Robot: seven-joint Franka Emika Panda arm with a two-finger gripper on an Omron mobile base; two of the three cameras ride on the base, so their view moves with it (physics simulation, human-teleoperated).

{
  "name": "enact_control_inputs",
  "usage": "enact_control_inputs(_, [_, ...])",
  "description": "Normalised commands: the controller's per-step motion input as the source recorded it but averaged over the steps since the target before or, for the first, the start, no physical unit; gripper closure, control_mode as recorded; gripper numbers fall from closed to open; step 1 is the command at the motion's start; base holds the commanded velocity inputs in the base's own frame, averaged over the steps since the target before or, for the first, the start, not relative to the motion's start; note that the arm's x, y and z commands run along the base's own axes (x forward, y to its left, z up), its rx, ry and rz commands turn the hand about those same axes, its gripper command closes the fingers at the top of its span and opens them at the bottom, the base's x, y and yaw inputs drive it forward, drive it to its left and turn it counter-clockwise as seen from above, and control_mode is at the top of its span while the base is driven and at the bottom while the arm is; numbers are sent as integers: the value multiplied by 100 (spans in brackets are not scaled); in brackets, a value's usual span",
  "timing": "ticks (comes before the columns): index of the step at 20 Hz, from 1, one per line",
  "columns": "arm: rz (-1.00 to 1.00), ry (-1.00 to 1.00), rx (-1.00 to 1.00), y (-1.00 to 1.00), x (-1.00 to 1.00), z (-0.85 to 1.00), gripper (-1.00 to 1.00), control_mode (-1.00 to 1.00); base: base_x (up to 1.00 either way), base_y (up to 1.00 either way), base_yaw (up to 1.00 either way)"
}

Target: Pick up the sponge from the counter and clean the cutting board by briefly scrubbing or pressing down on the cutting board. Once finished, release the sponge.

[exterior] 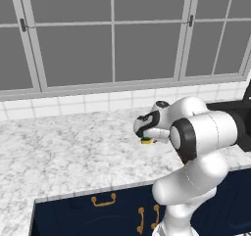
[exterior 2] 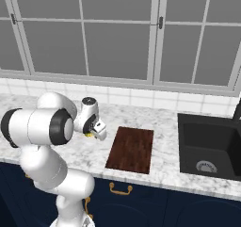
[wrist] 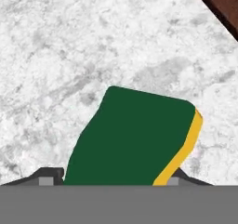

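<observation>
The sponge (wrist: 135, 135), green on top with a yellow base, sits tilted between my two fingertips and touches both of them. My gripper (wrist: 111, 179) is shut on it, right over the marbled counter (exterior: 63, 152). In the left base view the sponge (exterior: 146, 141) peeks out under the gripper (exterior: 147, 136). The right base view shows the gripper (exterior 2: 89, 133) a short way left of the dark reddish-brown cutting board (exterior 2: 131, 148). A corner of the board (wrist: 223, 2) shows at the top right of the hand view. I cannot tell whether the sponge rests on the stone or hangs just above it.
A black recessed sink (exterior 2: 209, 146) lies right of the board. White tiles and large windows (exterior 2: 117, 37) run behind the counter. Navy cabinets with brass handles (exterior: 103, 200) stand below its front edge. My own arm hides the counter to the right in the left base view.
</observation>
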Motion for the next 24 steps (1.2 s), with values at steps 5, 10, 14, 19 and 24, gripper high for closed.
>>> enact_control_inputs(5, [-18,0,15,-100,-14,20,100,-100,0,0,0])
enact_control_inputs(10, [-14,0,10,-90,3,9,100,-100,0,0,0])
enact_control_inputs(14, [0,0,0,-16,0,-7,100,-100,0,0,0])
enact_control_inputs(19, [-2,0,0,-26,12,-28,100,-100,0,0,0])
enact_control_inputs(24, [0,0,1,-26,39,-12,100,-100,0,0,0])
